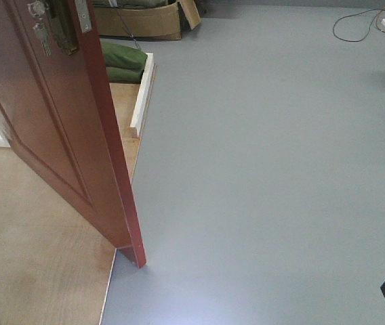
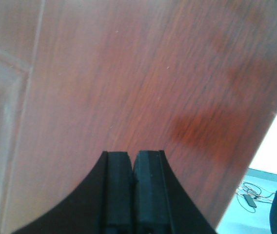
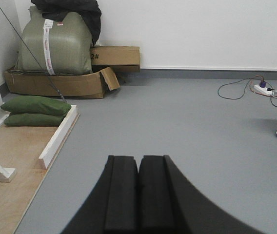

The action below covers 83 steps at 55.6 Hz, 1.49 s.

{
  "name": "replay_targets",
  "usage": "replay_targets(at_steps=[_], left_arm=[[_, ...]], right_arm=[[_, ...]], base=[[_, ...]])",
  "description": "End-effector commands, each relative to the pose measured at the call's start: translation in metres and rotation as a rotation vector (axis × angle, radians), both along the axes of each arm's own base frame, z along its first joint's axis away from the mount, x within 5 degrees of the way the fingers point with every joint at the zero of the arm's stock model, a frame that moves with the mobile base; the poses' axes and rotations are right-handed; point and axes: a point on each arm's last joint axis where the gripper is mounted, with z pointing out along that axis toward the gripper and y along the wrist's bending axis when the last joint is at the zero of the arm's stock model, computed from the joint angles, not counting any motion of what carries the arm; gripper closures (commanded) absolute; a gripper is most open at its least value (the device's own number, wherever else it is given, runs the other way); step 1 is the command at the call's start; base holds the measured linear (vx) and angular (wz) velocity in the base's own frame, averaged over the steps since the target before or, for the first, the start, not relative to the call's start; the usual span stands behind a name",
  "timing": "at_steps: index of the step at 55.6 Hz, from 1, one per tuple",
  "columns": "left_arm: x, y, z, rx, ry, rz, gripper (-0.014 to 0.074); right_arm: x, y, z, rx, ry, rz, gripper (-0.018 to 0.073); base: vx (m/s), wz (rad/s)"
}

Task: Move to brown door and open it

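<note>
green cushions [image 3: 33, 111] beside white beam [image 3: 60, 135] | cardboard boxes [image 3: 75, 84] by wall [image 3: 202, 29] | power strip [image 3: 263, 88]

A: What colour was the brown door [image 1: 77, 135]?
B: Glossy reddish-brown, with dark streaky grain.
A: And the floor [image 1: 267, 169]?
B: Plain bluish grey. The platform [image 1: 30, 223] was pale tan wood with white trim [image 1: 142, 95]. The bags [image 3: 33, 111] were dark green, the cardboard box [image 3: 75, 83] brown, the wall [image 3: 202, 29] white, the left gripper [image 2: 132, 163] and right gripper [image 3: 138, 165] black

Bare lab room: cardboard boxes [image 3: 115, 55], sacks [image 3: 55, 46], power strip [image 3: 262, 88].
</note>
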Motion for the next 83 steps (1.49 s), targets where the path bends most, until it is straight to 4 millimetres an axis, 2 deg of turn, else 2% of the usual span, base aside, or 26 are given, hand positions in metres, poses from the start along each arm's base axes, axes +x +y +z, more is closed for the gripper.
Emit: replay_targets(at_steps=[1, 83], left_arm=[[-0.0145, 0.004, 0.0276, -0.035, -0.115, 0.03, 0.0603], [-0.0145, 0.004, 0.0276, -0.035, -0.115, 0.03, 0.0603]], right_arm=[[0.0002, -0.0003, 0.006, -0.009, -0.086, -0.002, 0.0559], [0.0002, -0.0003, 0.006, -0.009, -0.086, -0.002, 0.0559]], base=[[0.05, -0.03], [0.12, -0.03]])
